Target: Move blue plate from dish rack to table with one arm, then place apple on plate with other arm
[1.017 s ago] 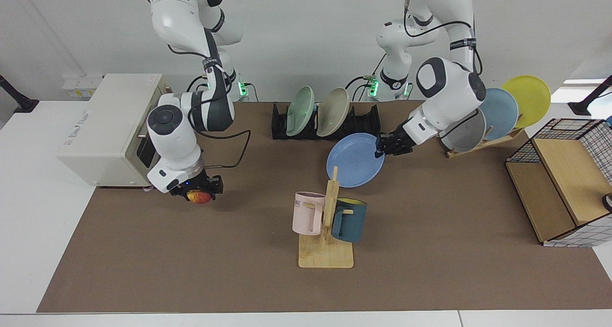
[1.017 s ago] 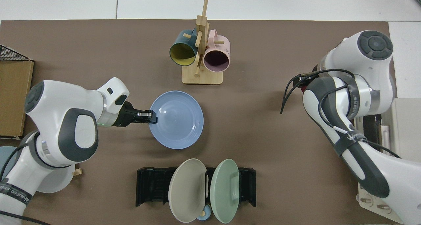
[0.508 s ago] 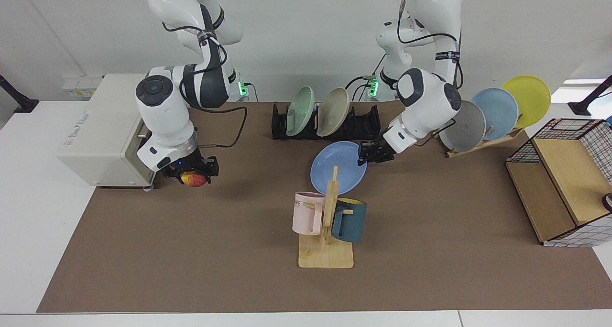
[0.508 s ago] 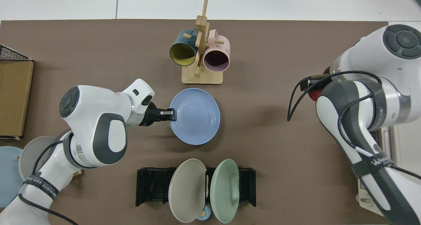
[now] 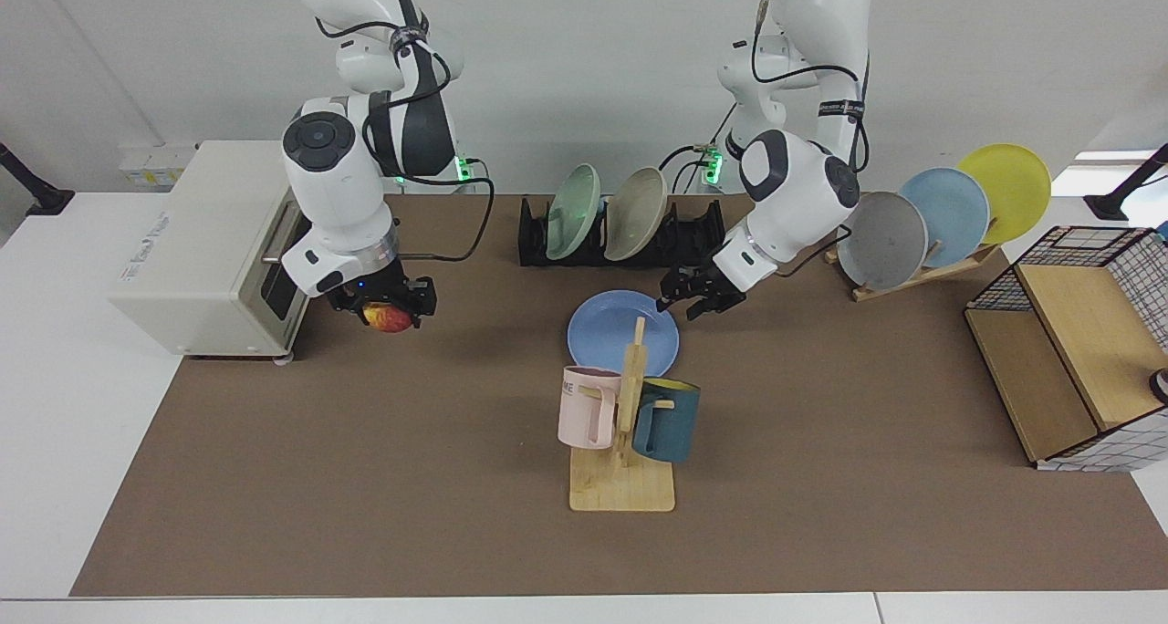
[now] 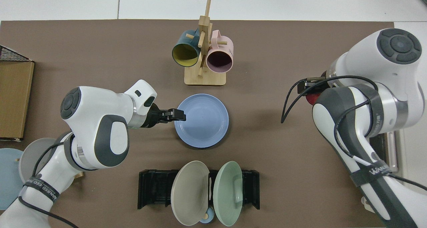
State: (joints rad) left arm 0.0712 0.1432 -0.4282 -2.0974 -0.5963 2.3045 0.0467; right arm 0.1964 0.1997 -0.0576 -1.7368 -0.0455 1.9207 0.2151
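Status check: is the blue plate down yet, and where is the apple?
Done: the blue plate lies flat on the table, out of the dish rack. The open left pincer sits at its rim. In hand: the right pincer holds the apple. Left: setting it on the plate.

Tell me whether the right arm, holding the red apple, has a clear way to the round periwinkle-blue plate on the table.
Probably yes. The right gripper holds the red apple above bare brown mat, and the periwinkle-blue plate lies flat. The open left gripper at its far rim might crowd it.
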